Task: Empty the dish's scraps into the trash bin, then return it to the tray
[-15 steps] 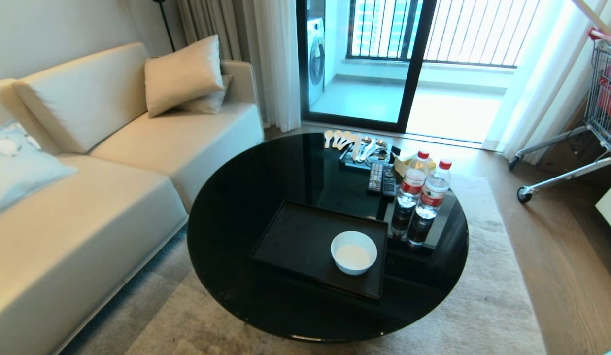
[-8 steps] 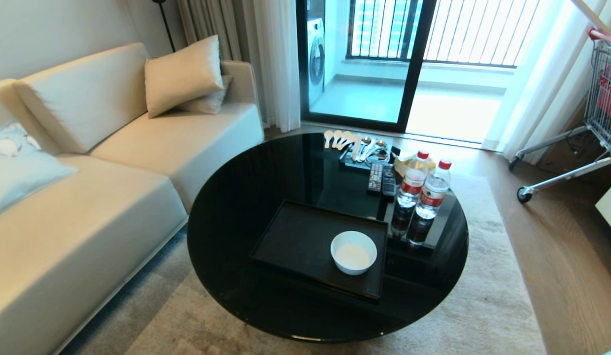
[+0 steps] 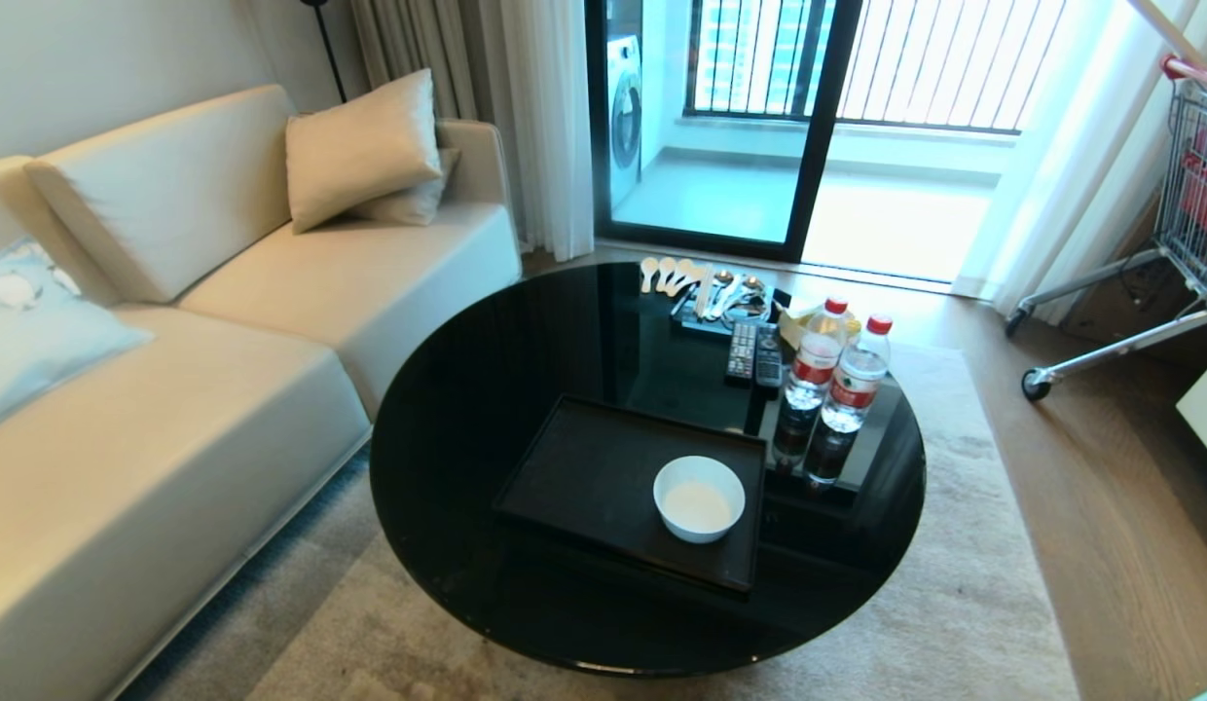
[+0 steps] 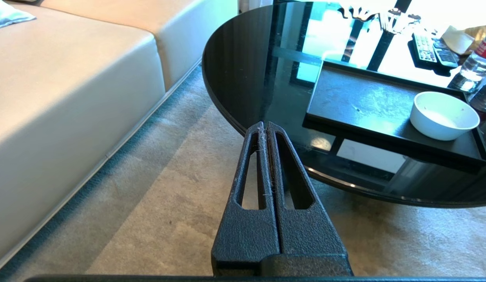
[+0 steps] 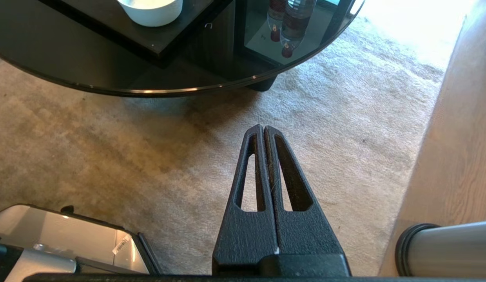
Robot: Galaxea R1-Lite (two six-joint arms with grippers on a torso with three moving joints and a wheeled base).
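The dish (image 3: 699,498), a small white bowl, stands upright in the near right corner of the black tray (image 3: 584,477) on the round table; its inside shows only white, and the scraps are out of view. The left wrist view shows the same dish (image 4: 444,115) and tray (image 4: 356,98) beyond my left gripper (image 4: 265,124), which is shut and hangs over the carpet at the table's edge. My right gripper (image 5: 263,127) is shut and empty above the carpet, short of the table, with the dish (image 5: 151,9) far ahead. The steel trash bin (image 5: 447,246) stands close beside this gripper.
Two water bottles (image 3: 837,375), remotes (image 3: 754,352) and spoons (image 3: 701,282) sit on the black glass table (image 3: 467,389) behind the tray. A cream sofa (image 3: 175,389) runs along the left. A shopping cart (image 3: 1188,195) stands at the far right. Part of my base (image 5: 62,235) shows beside the right gripper.
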